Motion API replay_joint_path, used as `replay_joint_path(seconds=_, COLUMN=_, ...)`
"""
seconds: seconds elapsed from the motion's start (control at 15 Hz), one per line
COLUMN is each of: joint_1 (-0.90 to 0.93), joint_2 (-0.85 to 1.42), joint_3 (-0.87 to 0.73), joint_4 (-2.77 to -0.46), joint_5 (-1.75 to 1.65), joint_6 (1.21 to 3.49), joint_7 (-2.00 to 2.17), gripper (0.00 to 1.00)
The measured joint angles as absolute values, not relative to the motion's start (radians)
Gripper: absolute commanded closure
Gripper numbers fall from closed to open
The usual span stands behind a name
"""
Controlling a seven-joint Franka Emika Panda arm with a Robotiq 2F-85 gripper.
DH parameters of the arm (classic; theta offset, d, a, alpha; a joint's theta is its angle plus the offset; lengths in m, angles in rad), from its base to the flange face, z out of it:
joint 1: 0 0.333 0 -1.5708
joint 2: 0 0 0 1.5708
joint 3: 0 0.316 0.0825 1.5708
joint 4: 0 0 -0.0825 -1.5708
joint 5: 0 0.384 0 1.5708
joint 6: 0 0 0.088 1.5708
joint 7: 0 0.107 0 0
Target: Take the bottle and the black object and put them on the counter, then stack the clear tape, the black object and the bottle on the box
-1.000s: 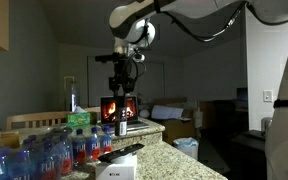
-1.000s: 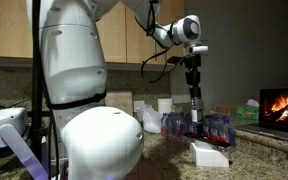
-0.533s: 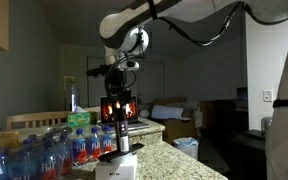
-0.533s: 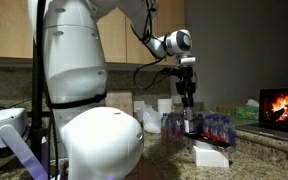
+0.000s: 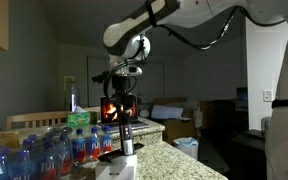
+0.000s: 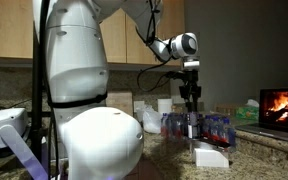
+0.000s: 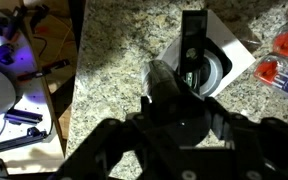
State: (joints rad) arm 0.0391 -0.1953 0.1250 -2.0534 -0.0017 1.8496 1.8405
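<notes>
My gripper [image 5: 123, 116] hangs over the white box [image 5: 111, 171] near the counter's front, shut on the slim dark bottle [image 5: 125, 134], which points straight down. The bottle's foot is just above the box top. In the other exterior view the gripper [image 6: 192, 106] holds the bottle [image 6: 193, 125] upright over the box [image 6: 210, 156]. From the wrist view I look down along the bottle [image 7: 162, 78]. Beyond it, the clear tape [image 7: 217, 72] lies flat on the box [image 7: 240, 50], and the black object [image 7: 191, 45] rests across the tape.
Packs of water bottles with blue and red labels [image 5: 44, 155] [image 6: 210, 127] crowd the counter beside the box. A green tissue box [image 5: 79, 118] stands behind them. A screen showing a fire [image 6: 282, 108] glows at the back. The counter's edge [image 7: 79, 90] drops off beside the box.
My gripper has come down with the bottle, closer to the box stack. Its grip has not changed.
</notes>
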Motion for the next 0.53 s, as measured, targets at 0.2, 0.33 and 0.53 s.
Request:
replay_joint_path(seconds=0.2, joint_1=0.039, joint_2=-0.196, joint_3=0.112, joint_4=-2.048, joint_5=-0.002, joint_6=1.862, joint_7=1.858, gripper=0.69)
replay_joint_path(seconds=0.33, joint_1=0.038, joint_2=-0.196, joint_3=0.104, joint_4=-2.048, joint_5=-0.002, joint_6=1.881, joint_7=1.859, gripper=0.69)
replay_joint_path(seconds=0.53, joint_1=0.035, joint_2=-0.196, joint_3=0.095, joint_4=-2.045, joint_5=-0.002, joint_6=1.926, joint_7=1.859, gripper=0.69)
